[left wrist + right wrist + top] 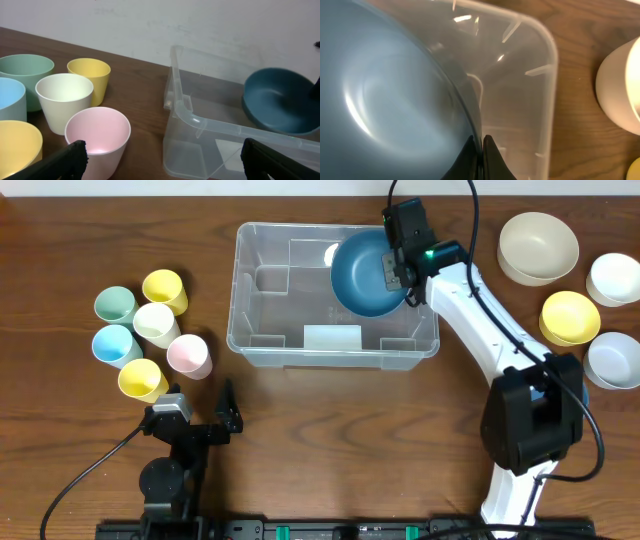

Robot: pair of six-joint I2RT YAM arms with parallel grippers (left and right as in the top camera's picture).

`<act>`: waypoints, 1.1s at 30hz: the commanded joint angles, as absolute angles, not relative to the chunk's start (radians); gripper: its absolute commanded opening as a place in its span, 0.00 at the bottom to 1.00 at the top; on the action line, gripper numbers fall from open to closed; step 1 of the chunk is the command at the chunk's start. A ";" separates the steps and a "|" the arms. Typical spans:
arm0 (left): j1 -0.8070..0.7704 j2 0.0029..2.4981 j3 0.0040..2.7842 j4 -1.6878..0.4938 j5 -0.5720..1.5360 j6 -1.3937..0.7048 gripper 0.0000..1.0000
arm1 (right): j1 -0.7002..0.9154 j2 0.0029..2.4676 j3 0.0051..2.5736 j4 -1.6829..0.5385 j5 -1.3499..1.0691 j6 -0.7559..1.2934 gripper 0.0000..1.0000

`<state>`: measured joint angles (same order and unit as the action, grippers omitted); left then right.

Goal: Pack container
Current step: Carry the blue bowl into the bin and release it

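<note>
Gripping the dark blue bowl (362, 275) by its rim with the right end effector (399, 276), jaws pinched shut on the thin wall, probably for want of any other purchase on so wide a bowl. Holding it tilted, mouth facing up and to the left, over the right half of the container (240, 300) and inside its rim line. Judging this as the placing step, and the tilting as a way of slipping the bowl past the wall. Failing to tell from these views whether bowl and container floor are touching.

Finding the container at the middle of the counter (60, 460), showing nothing else inside beyond its moulded ridges. Seeing five more bowls (538, 247) waiting just to its right, near the right arm's side. Seeing six cups (156, 323) clustering to its left, near the left end effector (198, 412), jaws spread wide and gripping nothing, seemingly parking clear of the other arm's work.
</note>
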<state>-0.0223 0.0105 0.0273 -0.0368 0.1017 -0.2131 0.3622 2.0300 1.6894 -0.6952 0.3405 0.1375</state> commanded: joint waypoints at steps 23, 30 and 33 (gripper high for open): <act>-0.024 0.004 0.004 -0.061 0.113 -0.212 0.98 | 0.360 2.083 1.711 -0.678 0.412 0.115 0.58; -0.024 0.004 0.004 -0.061 0.113 -0.212 0.98 | 0.352 2.013 1.890 -0.838 0.392 0.174 0.59; -0.024 0.004 0.004 -0.061 0.113 -0.212 0.98 | 0.320 1.961 1.971 -0.905 0.392 0.218 0.63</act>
<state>-0.0227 0.0105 0.0273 -0.0368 0.1017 -0.2134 0.3557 2.0560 1.8881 -0.8829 0.3748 0.1585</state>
